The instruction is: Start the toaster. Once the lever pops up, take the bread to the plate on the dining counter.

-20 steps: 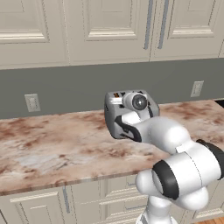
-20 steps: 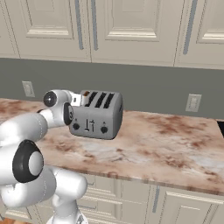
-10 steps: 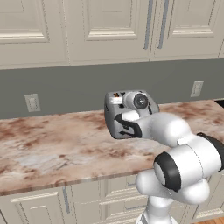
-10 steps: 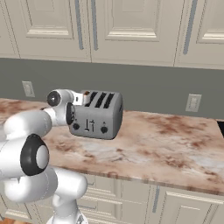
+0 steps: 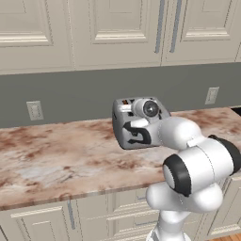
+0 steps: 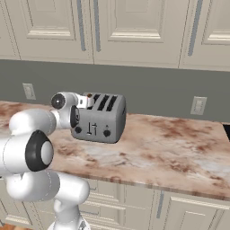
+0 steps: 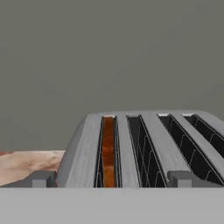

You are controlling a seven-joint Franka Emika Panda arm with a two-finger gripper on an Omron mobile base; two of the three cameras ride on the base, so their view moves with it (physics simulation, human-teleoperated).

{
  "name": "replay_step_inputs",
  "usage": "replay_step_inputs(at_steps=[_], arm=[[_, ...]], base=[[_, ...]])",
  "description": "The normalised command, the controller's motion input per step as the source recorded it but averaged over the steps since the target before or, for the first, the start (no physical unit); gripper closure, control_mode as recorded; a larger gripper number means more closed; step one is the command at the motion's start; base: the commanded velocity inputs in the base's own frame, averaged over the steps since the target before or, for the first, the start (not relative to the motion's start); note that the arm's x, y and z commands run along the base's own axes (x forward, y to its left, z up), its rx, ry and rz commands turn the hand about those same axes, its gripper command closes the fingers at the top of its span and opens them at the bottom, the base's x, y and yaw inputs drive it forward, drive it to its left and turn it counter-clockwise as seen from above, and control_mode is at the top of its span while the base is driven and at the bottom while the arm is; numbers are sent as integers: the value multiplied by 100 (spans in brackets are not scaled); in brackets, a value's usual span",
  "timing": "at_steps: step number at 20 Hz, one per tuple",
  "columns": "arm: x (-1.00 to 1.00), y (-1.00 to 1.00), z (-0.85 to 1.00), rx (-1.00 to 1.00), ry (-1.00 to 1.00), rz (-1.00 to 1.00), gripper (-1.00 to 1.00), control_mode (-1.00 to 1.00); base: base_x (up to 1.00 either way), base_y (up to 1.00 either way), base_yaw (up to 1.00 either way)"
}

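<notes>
The claw (image 7: 112, 179) sits right at the left end of the toaster (image 6: 99, 117), up by its top, and looks along the slots. Its two grey finger tips (image 7: 39, 179) stand far apart, one at each side of the hand view, and nothing is between them, so the claw is wide open and holds nothing. In the hand view the four slots run away from the camera. The bread (image 7: 108, 151) stands in the slot furthest to the left, with its orange-brown edge showing, and the other three slots look dark and bare. From the right base view a small bit of the bread (image 6: 89, 95) peeks out at the top of the toaster, next to the robot's hand. The front of the toaster has two black knobs and two thin black levers, but it is hard to tell how high the levers sit. The toaster stands on a long marble worktop (image 6: 170, 148) with cream cabinets (image 6: 134, 27) above it and a grey wall (image 5: 70, 96) behind. Wall outlets (image 6: 198, 105) sit on that wall.
</notes>
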Motion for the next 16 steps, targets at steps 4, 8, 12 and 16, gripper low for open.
replay_step_inputs(at_steps=[4, 8, 12, 16], arm=[[4, 0, -7, 0, 1, 0, -100, -100], [2, 0, -5, 0, 1, 0, -100, -100], [7, 3, -1, 0, 3, 0, -100, -100], [7, 5, 0, 0, 5, 0, -100, -100]], base=[[0, 0, 0], [0, 0, 0], [0, 0, 0], [0, 0, 0]])
